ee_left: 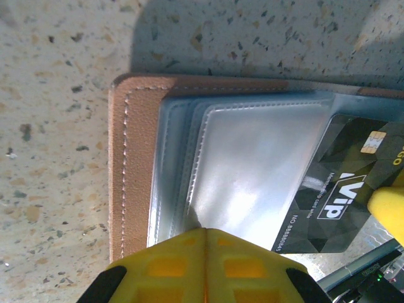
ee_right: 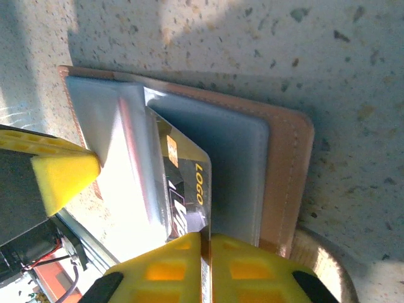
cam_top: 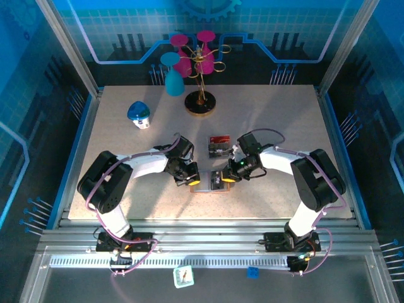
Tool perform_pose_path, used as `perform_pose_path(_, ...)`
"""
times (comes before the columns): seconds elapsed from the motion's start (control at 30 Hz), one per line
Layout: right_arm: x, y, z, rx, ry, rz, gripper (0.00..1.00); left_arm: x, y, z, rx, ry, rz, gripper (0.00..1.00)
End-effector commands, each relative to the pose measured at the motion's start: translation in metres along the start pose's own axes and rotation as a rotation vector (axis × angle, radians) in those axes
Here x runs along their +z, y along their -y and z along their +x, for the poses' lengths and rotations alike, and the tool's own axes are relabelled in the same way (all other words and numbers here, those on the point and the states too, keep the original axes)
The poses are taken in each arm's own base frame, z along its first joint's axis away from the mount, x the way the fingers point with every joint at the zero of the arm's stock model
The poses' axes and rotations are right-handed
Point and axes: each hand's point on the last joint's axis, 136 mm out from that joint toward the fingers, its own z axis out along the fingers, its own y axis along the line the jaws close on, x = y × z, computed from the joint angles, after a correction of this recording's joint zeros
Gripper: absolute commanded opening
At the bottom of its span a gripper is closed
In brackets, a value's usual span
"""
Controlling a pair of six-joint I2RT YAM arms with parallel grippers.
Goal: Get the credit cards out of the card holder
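At the near middle of the bench [cam_top: 284, 113], the card holder [cam_top: 209, 187] lies open between the two arms. On its left side the left claw [ee_left: 203, 238] is pinched shut on the clear pocket sleeve [ee_left: 265, 151]. On its right side the right claw [ee_right: 206, 243] is nipped onto the outer end of a black credit card [ee_right: 184, 189] poking from that sleeve. The card's short axis runs from one claw to the other, so the pull probably goes rightward, away from the holder. Glare hides how much of the card sits inside. Just beyond the holder lie more cards [cam_top: 219, 146], seemingly loose.
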Motion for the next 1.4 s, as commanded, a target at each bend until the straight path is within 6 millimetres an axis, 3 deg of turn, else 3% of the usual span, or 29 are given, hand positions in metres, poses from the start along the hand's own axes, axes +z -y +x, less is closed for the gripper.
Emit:
perform_pose_path(0.0, -0.010, -0.002, -0.004, -0.009, 0.013, 0.015, 0.10, 0.006, -0.017, 0.008, 0.001, -0.029, -0.070, 0.07)
perform_pose_path(0.43, 0.001, -0.026, 0.000, 0.003, -0.003, -0.078, 0.15, 0.006, -0.014, 0.006, 0.004, -0.028, -0.064, 0.08)
perform_pose_path(0.83, -0.001, -0.030, 0.003, 0.008, 0.005, -0.083, 0.15, 0.006, -0.014, 0.005, 0.005, -0.026, -0.065, 0.08)
perform_pose_path(1.37, -0.009, -0.035, 0.002, -0.003, 0.027, -0.078, 0.09, -0.021, 0.013, -0.007, 0.043, 0.060, -0.009, 0.10)
